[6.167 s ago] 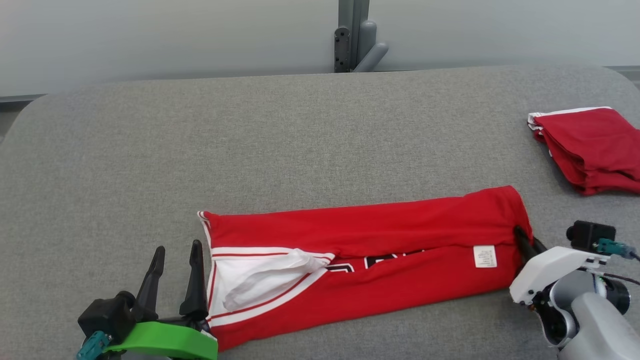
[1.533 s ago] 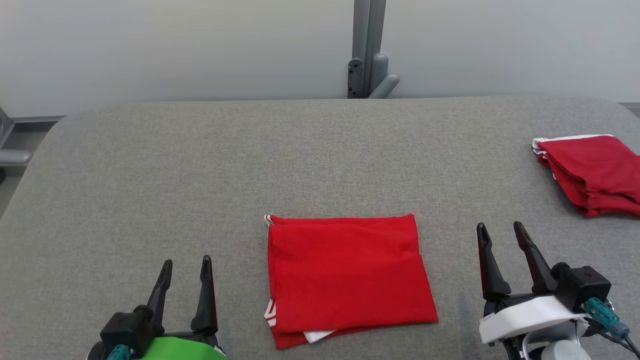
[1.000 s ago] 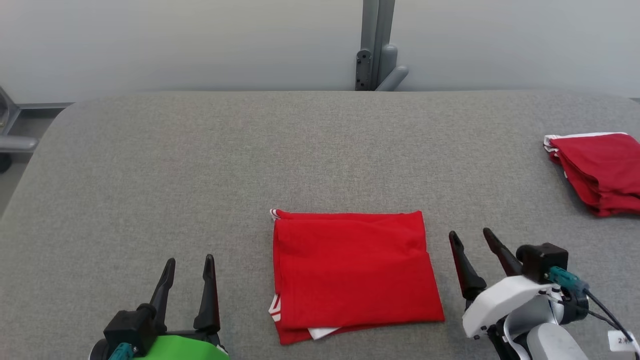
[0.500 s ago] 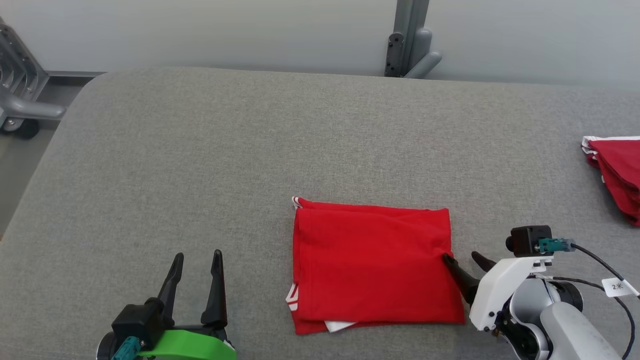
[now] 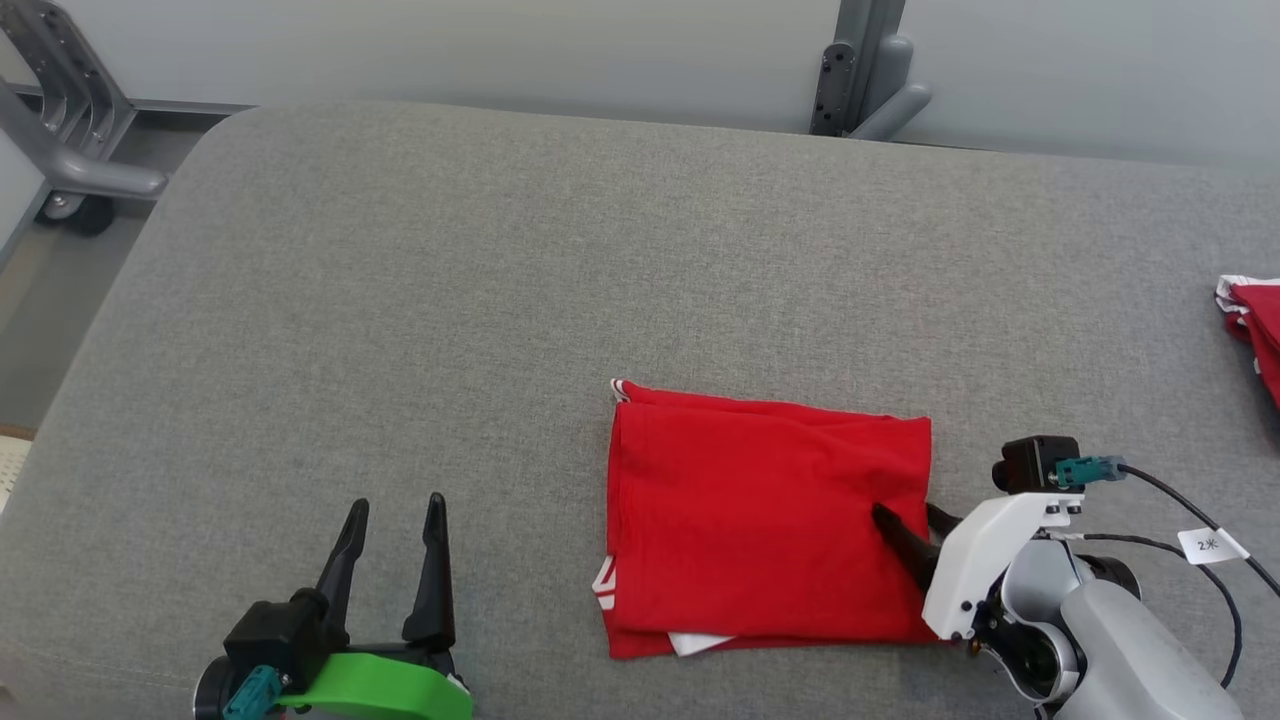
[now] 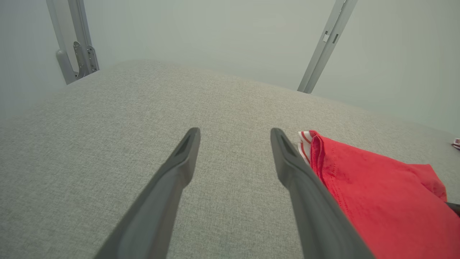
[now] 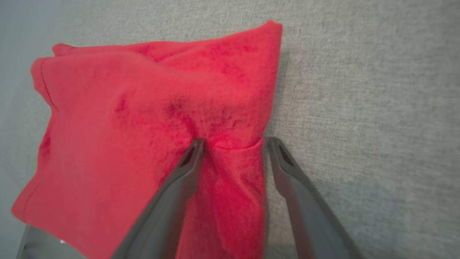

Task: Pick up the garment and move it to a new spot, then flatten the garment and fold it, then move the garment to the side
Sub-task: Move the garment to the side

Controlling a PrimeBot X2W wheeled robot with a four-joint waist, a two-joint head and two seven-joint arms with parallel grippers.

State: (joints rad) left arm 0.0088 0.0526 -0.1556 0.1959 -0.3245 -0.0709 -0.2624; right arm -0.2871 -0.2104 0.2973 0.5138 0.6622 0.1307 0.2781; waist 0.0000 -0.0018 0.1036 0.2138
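The garment [image 5: 760, 520] is a red jersey with white trim, folded into a rectangle on the grey padded table [image 5: 400, 300]. My right gripper [image 5: 908, 515] is at its right edge, open. One finger lies on top of the cloth and the other just off the edge, with a ridge of red fabric [image 7: 143, 108] bunched between them in the right wrist view [image 7: 236, 142]. My left gripper [image 5: 397, 503] hovers open above the table to the left of the garment, touching nothing. In the left wrist view [image 6: 235, 131] the garment's striped corner [image 6: 377, 201] lies beside its right finger.
A second folded red garment [image 5: 1255, 320] lies at the table's far right edge. A grey metal post [image 5: 860, 70] stands behind the table, and a wheeled metal frame [image 5: 60, 130] stands off its back left corner. Bare grey table stretches to the left and behind.
The garment went from a long strip to a folded rectangle. In the last second my right gripper came leftwards onto its right edge. The head camera shifted; the left gripper moved a little.
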